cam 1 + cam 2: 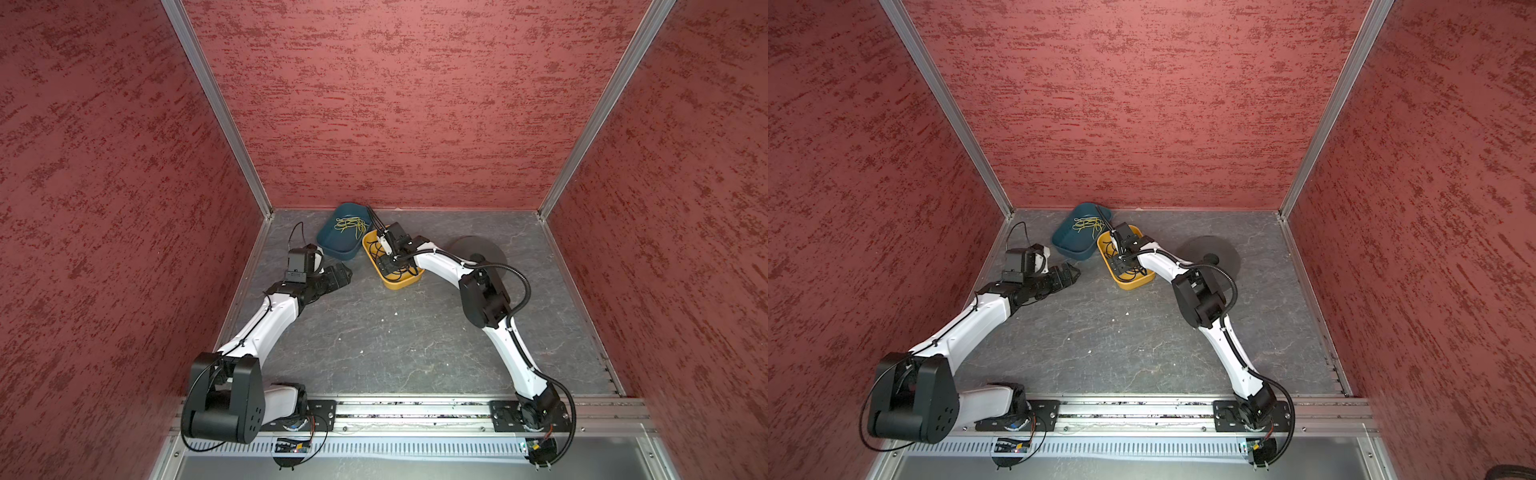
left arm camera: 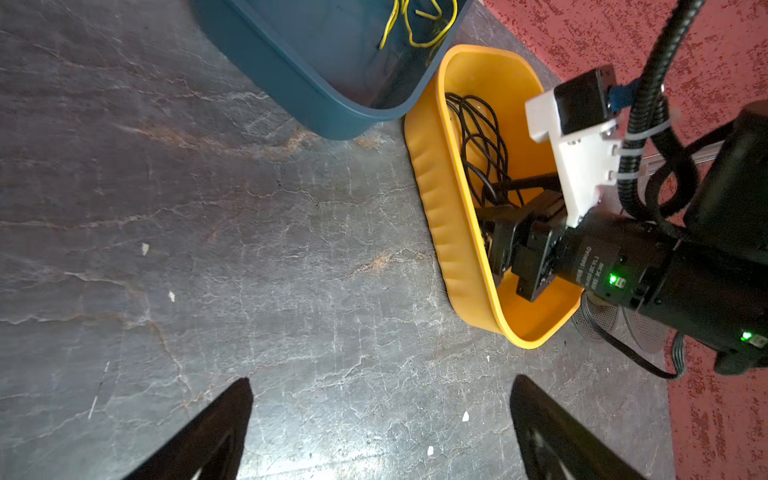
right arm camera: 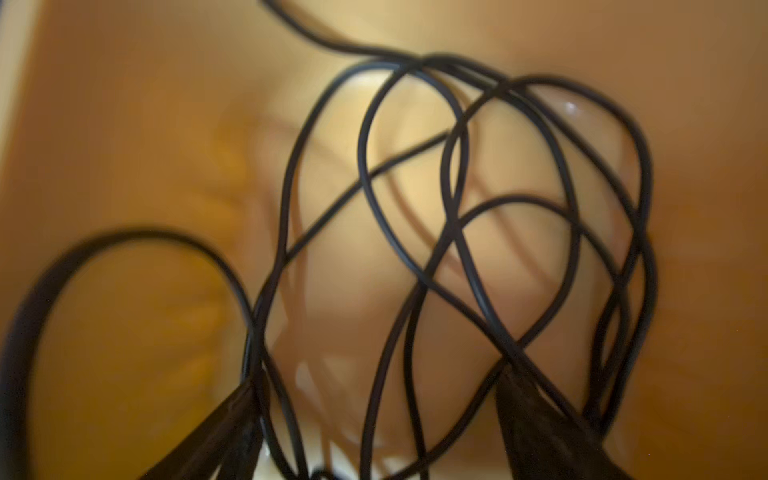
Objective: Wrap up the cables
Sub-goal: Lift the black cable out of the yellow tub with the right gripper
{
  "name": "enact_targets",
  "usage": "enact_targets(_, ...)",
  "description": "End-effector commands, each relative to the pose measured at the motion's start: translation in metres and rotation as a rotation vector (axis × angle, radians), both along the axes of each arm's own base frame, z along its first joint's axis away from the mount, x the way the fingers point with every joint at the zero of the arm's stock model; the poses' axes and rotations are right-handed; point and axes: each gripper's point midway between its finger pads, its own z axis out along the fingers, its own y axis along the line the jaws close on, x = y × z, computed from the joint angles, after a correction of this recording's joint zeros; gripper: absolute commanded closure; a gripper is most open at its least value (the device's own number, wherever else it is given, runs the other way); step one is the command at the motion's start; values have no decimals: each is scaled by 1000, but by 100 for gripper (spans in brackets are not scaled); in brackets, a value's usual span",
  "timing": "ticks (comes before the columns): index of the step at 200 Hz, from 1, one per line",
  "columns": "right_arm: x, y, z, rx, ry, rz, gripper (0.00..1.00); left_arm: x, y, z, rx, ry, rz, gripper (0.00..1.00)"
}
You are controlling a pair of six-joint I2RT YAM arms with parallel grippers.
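Since the cables (image 3: 365,166) lie as a loose tangle of thin, smooth black cord inside the yellow tub (image 2: 432,216), the step in hand looks like picking one up. The right gripper (image 3: 380,419) sits among the loops, jaws apart around several strands, though the blur may hide a pinch. Next it should close on one strand only and lift clear. The tub is glossy, round-cornered plastic. The left gripper (image 2: 380,436) hangs wide open and empty over the veined grey counter (image 2: 208,208).
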Motion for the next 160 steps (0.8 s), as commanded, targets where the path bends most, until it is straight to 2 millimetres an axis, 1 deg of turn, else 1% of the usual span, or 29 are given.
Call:
enact_targets(1,6,-22,-30,-109,28,-80,30,5,-4,2,-13,-22,-18,3)
enact_targets(14,14,-25,-32,-92,32,-119,45,6,-5,1,-16,-21,-22,3)
enact_targets(15,16,-26,-31,-89,30,-125,48,6,-5,1,-16,-20,-23,3)
enact_targets(19,18,-27,-33,-84,33,-134,51,5,-5,0,-16,-17,-24,3)
enact_targets(30,27,-30,-27,-57,21,-168,66,6,-7,-1,-22,-16,-27,3)
enact_targets(42,36,-33,-19,-27,5,-195,81,6,-9,-1,-30,-15,-32,3)
enact_targets(54,45,-39,-8,-21,-27,-218,91,5,-11,-1,-35,-14,-40,3)
enact_targets(66,53,-45,2,-23,-64,-242,100,5,-13,-1,-36,-17,-46,3)
enact_targets(87,70,-60,19,7,-112,-291,100,4,-16,-2,-34,-16,-56,3)
enact_targets(101,77,-64,38,36,-150,-299,100,3,-19,-2,-36,-15,-65,3)
enact_targets(119,81,-56,71,98,-212,-249,100,3,-21,-2,-34,-15,-71,3)
enact_targets(133,80,-50,102,154,-263,-223,100,2,-21,-3,-35,-13,-72,3)
enact_targets(146,78,-49,124,193,-297,-210,100,2,-22,-3,-36,-14,-72,3)
enact_targets(160,75,-48,142,222,-315,-200,100,3,-22,-2,-39,-17,-75,3)
